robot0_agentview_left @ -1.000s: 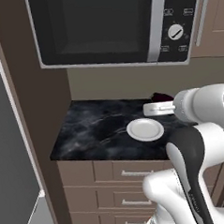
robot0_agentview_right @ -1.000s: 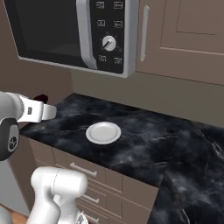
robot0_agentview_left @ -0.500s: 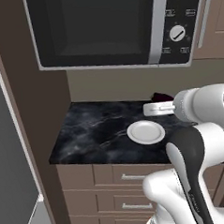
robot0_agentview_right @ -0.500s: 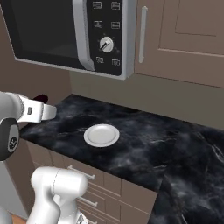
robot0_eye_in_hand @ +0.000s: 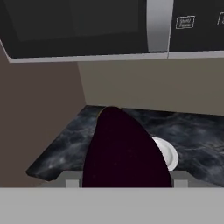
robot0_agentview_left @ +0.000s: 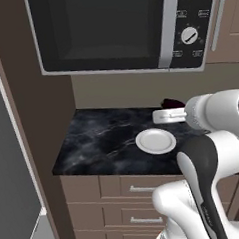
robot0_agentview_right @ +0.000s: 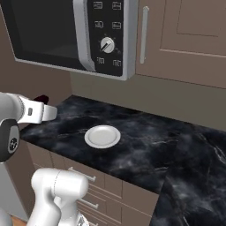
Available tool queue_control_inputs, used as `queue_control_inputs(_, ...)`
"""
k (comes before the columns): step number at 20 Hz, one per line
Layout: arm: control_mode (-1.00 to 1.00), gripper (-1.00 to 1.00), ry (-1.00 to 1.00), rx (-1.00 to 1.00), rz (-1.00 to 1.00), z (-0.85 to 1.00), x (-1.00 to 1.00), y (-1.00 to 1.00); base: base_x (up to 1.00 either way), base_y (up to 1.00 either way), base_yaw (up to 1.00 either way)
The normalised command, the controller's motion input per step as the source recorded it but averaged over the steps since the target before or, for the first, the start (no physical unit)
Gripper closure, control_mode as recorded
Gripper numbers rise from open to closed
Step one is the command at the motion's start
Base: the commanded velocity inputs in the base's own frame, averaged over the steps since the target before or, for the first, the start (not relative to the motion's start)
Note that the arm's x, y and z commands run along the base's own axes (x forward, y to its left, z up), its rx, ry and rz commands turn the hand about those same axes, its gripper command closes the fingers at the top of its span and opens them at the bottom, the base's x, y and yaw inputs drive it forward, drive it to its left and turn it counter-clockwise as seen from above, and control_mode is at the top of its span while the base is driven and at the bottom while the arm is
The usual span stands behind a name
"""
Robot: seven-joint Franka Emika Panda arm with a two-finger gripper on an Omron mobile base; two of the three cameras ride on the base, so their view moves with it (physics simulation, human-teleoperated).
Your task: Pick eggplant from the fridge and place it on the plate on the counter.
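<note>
My gripper (robot0_agentview_left: 168, 109) is shut on the eggplant (robot0_agentview_left: 173, 103), a glossy dark purple-black body held above the back of the counter (robot0_agentview_left: 100, 137). It hangs behind and slightly right of the plate (robot0_agentview_left: 155, 141). From the right base, the eggplant (robot0_agentview_right: 40, 99) pokes up behind my white hand, left of the plate (robot0_agentview_right: 102, 136). Through the hand camera the eggplant (robot0_eye_in_hand: 124, 151) bulks in the middle and covers part of the plate (robot0_eye_in_hand: 168, 156). The fingertips show on either side of it. A grey fridge side (robot0_agentview_left: 12, 168) stands at the far left.
A black microwave (robot0_agentview_left: 116, 31) with a dial hangs low over the counter. Brown upper cabinets (robot0_agentview_right: 185, 39) are to its right. Wooden drawers with bar handles (robot0_agentview_left: 136, 189) sit under the stone top. A brown panel (robot0_agentview_left: 46, 121) separates counter and fridge.
The whole picture has shifted a little, so the camera has moved slightly. The gripper and eggplant keep the same place over the counter beside the plate.
</note>
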Motion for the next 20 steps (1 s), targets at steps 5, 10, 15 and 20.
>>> queue_control_inputs(5,-1.0,1.0,0.0,-0.04,-0.02,-0.12,0.02,0.0,0.0,0.0,0.0)
queue_control_inputs(10,-1.0,1.0,0.0,-0.07,-0.11,-0.17,0.0,0.0,0.0,0.0,0.0)
queue_control_inputs(15,-1.0,1.0,0.0,-0.08,-0.18,-0.15,0.11,0.09,0.0,0.0,0.0)
queue_control_inputs(20,-1.0,1.0,-0.02,-0.08,-0.23,-0.11,0.1,0.05,0.0,0.0,0.0)
